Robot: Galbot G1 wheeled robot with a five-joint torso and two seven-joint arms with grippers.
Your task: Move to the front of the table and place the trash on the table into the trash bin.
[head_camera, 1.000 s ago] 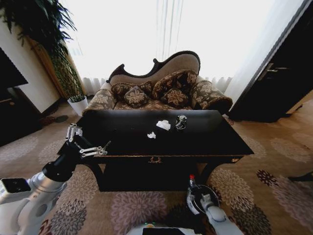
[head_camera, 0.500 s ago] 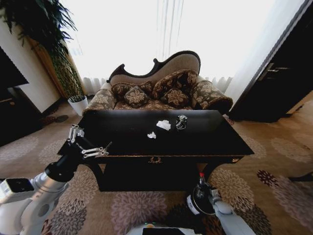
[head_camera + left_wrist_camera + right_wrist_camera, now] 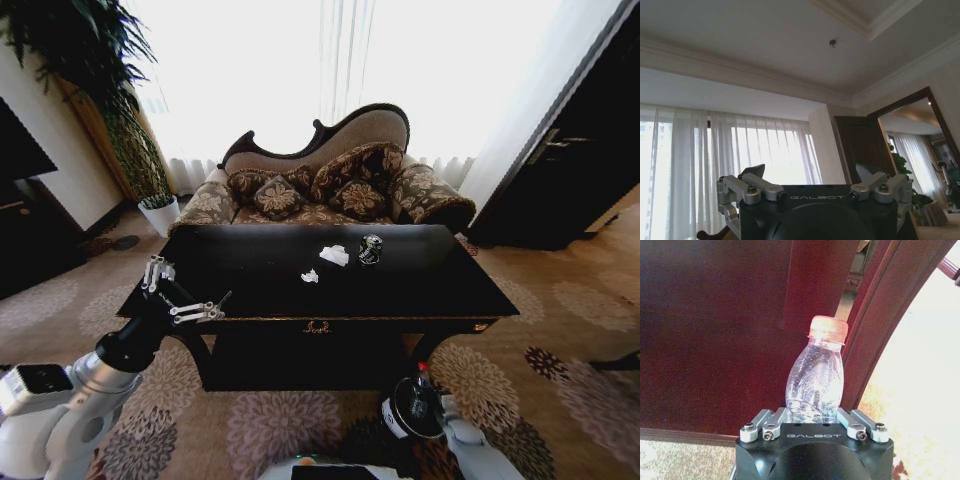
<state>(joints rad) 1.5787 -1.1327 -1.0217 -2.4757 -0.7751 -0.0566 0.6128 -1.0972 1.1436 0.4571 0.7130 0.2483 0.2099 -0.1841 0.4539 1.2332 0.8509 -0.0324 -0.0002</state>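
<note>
Patterned sofa (image 3: pixel 330 185) before bright curtained windows (image 3: pixel 330 70), floral carpet (image 3: pixel 560 370) below.

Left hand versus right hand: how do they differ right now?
The left hand is open and empty; the right hand is shut on a clear bottle with an orange cap. The left hand is raised at the left front corner of the table; the right hand sits low, below the table's front edge. Both have silver fingers on a black body.

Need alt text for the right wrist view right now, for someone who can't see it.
The right gripper holds a clear plastic bottle with an orange cap upright between its fingers, close to the table's dark wood side and curved leg, with patterned carpet below.
</note>
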